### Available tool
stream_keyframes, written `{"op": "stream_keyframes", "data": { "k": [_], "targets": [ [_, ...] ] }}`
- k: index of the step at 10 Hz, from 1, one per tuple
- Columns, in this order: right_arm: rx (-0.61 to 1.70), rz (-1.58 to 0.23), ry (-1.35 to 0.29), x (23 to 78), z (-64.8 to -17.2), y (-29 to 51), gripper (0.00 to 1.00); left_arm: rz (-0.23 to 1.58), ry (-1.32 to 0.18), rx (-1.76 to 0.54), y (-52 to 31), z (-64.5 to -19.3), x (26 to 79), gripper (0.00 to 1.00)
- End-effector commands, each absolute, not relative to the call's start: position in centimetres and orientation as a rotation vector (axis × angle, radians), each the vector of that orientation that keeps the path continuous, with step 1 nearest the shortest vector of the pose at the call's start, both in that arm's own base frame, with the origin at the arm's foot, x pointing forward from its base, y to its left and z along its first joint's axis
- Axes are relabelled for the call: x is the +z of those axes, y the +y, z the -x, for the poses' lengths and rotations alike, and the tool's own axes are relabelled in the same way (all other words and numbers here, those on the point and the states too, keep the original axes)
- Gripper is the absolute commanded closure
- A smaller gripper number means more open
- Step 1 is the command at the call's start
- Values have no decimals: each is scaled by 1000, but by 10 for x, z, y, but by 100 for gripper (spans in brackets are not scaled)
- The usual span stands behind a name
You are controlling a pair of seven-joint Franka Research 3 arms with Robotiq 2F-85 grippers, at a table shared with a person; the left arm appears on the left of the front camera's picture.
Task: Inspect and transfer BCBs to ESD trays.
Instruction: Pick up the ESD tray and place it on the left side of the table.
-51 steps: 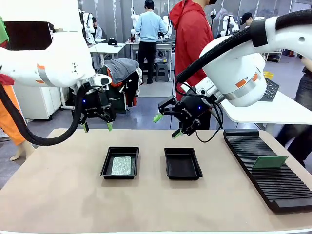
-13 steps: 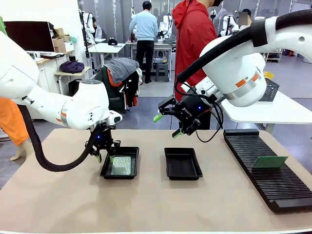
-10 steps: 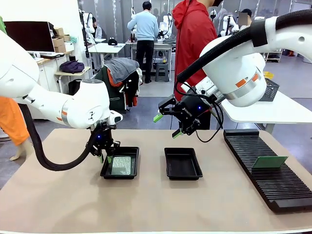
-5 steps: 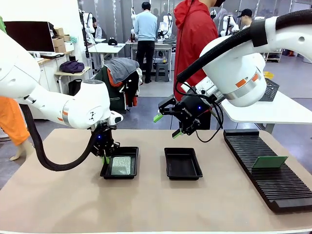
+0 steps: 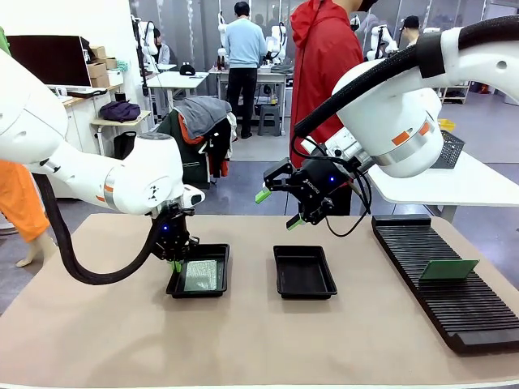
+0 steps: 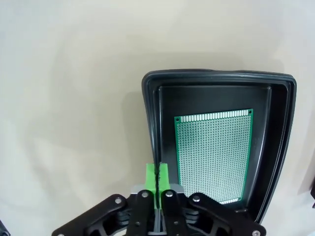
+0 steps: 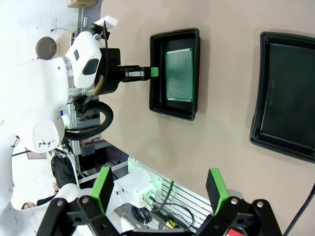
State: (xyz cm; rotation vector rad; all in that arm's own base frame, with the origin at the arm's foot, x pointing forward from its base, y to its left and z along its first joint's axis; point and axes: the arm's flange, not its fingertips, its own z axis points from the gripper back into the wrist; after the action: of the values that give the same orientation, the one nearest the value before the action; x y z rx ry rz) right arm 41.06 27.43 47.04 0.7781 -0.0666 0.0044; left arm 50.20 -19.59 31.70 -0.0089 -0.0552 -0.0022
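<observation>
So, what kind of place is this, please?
Probably a robotics lab or electronics workshop: white robot arms at a beige table, a green perforated circuit board in a shallow black plastic tray, a long black ribbed rack.

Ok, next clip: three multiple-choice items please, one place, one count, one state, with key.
1. The tilted board at the right sits: A) in the slotted rack; B) flat on the table; C) in a person's hand.
2. The left ESD tray and right ESD tray: how many hold a board? A) none; B) one; C) both.
3. The left hand is: A) open above the table; B) shut on a board; C) shut on the left ESD tray's rim.
Key: 1 A, its edge sits in the slots. 2 B, a board lies in the left tray alone. 3 C, green pads pinch that rim.
</observation>
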Motion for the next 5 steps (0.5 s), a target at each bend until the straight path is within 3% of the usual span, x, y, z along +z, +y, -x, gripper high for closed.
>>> {"op": "stream_keyframes", "data": {
  "k": [1, 5],
  "targets": [
    [-7, -767, -61, 472, -411, 276, 0, 21, -41, 18, -201, -502, 314, 100],
    [-7, -767, -61, 472, -411, 276, 0, 9, -55, -2, -196, -502, 317, 100]
  ]
}}
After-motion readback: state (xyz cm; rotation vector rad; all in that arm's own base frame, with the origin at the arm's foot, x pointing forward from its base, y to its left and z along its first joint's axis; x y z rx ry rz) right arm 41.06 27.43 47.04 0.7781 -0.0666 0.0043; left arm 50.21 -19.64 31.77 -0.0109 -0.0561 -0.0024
